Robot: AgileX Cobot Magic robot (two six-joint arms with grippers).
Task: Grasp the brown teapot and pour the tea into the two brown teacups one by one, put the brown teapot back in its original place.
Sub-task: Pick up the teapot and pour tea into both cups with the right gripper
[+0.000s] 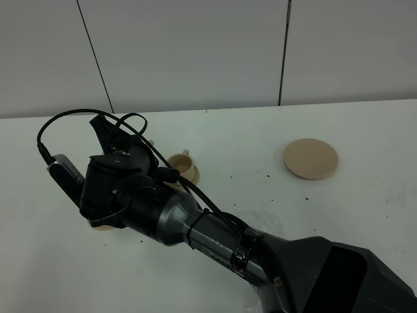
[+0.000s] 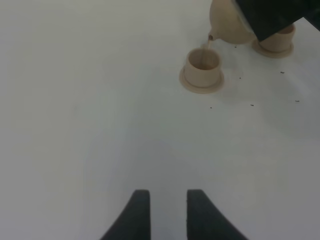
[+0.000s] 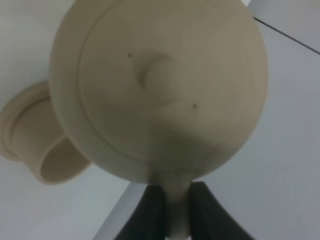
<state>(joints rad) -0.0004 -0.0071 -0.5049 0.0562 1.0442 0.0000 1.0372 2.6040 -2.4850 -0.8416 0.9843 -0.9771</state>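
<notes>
The brown teapot (image 3: 160, 85) fills the right wrist view, lid and knob facing the camera. My right gripper (image 3: 175, 205) is shut on its loop handle. In the left wrist view the teapot (image 2: 227, 22) is tilted, its spout over the near teacup (image 2: 202, 64), and a thin stream seems to run into the cup. The other teacup (image 2: 277, 40) stands on its saucer just behind, partly hidden by the right arm. My left gripper (image 2: 169, 212) hangs open and empty over bare table, well short of the cups. The original place, a wide saucer (image 1: 311, 158), lies bare at the right.
My right arm (image 1: 150, 208) reaches across to the left side and hides the teapot and most of one cup from the high camera. One teacup (image 1: 184, 166) shows beside it. Small dark specks dot the white table (image 1: 260, 137). A grey wall stands behind.
</notes>
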